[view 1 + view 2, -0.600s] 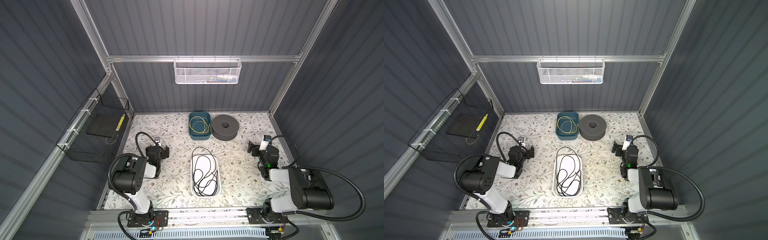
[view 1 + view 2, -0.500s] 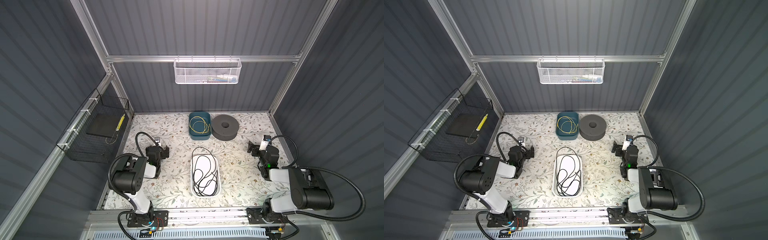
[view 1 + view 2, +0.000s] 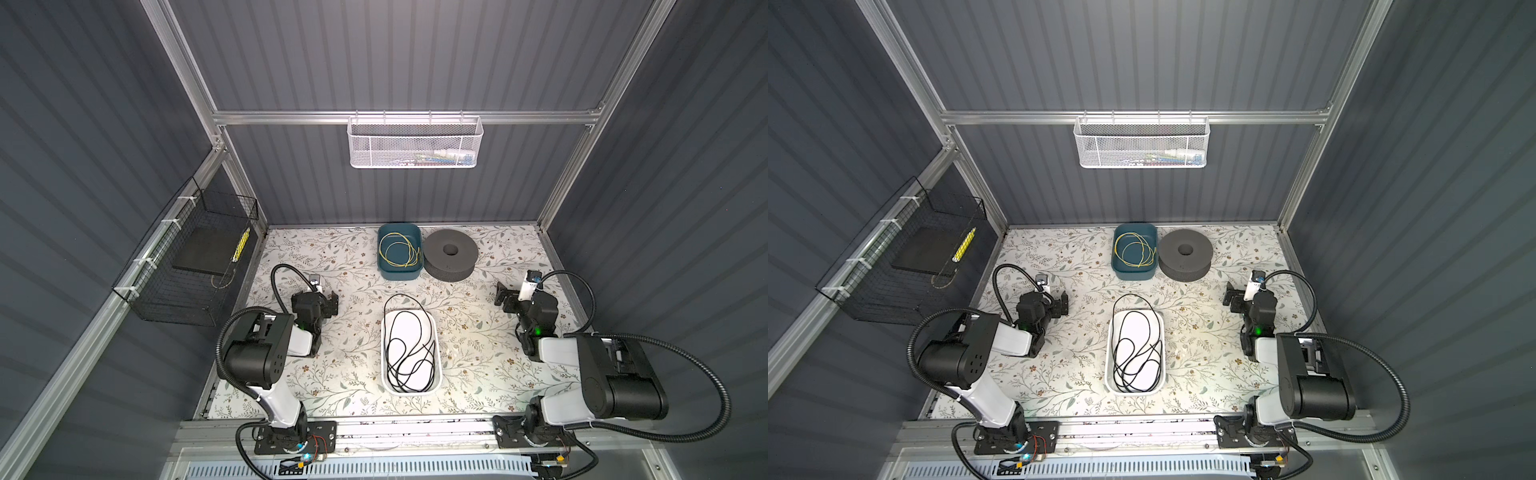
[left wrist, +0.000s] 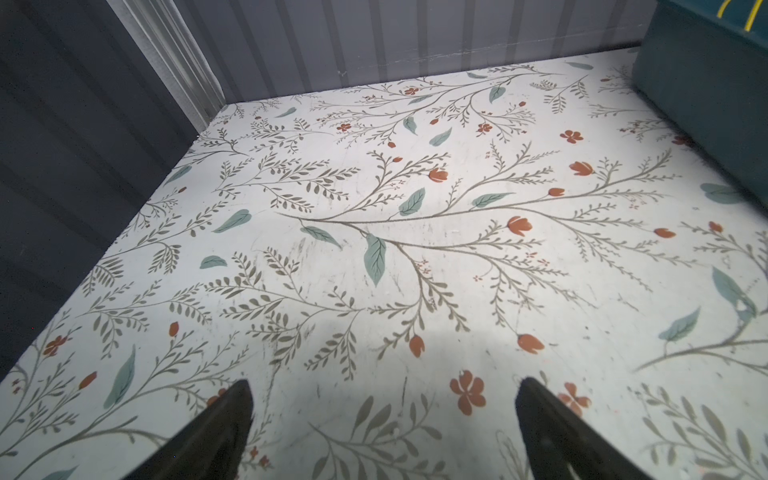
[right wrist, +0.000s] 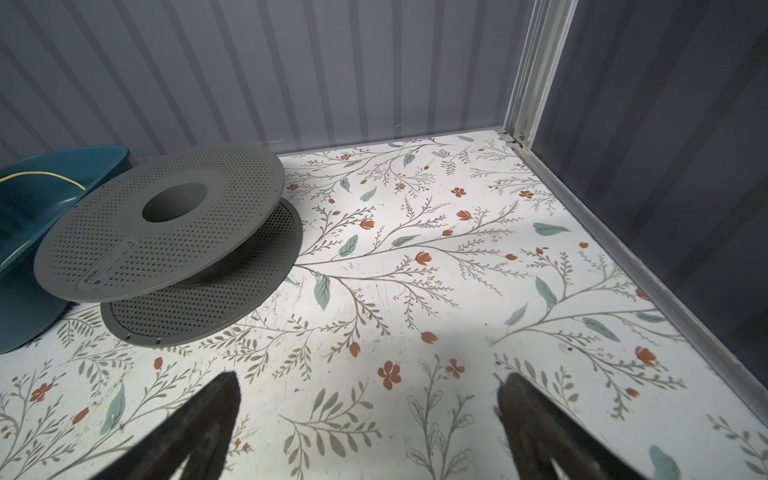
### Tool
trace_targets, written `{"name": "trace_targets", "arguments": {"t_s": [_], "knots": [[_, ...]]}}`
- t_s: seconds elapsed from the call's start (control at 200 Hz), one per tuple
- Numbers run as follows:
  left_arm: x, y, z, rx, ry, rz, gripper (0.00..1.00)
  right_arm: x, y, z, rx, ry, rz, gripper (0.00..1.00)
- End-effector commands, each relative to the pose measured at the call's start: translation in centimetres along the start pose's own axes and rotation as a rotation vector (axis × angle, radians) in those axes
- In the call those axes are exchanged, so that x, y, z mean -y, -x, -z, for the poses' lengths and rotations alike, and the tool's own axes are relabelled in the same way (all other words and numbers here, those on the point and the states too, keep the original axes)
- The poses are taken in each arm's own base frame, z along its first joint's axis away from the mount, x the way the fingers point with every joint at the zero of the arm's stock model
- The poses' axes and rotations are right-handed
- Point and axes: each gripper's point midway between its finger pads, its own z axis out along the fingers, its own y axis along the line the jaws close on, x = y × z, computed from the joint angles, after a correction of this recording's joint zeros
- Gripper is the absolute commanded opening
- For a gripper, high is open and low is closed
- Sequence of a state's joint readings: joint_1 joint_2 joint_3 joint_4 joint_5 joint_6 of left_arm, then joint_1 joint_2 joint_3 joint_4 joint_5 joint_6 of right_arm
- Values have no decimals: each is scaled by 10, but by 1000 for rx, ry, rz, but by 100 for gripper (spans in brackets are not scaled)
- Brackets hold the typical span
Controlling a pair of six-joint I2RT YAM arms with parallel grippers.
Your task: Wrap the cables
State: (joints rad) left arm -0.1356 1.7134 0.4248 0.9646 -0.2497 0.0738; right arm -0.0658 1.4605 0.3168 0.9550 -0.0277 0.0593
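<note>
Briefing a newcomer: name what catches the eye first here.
A black cable lies tangled in the central white tray, one loop spilling over its far rim. Behind stand a teal bin holding a yellow wire coil and a grey spool. The left gripper and right gripper hang open and empty.

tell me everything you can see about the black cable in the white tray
The black cable looks like one thin, flexible cord with a rubbery look, lying slack in loose, overlapping loops, not wound. Most of it lies in the white tray at mid-table; one loop hangs over the tray's far rim onto the flowered table. Its ends cannot be made out. Only tray and table touch it.
</note>
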Motion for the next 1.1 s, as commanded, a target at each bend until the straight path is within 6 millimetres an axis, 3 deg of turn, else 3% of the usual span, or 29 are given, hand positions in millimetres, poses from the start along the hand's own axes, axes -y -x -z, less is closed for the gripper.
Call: {"name": "trace_targets", "arguments": {"t_s": [0.0, 1.096], "knots": [[-3, 7, -3, 18, 3, 18, 99, -2, 8, -1, 22, 10, 14, 99], [-3, 7, -6, 4, -14, 28, 99, -3, 9, -1, 24, 12, 16, 99]]}}
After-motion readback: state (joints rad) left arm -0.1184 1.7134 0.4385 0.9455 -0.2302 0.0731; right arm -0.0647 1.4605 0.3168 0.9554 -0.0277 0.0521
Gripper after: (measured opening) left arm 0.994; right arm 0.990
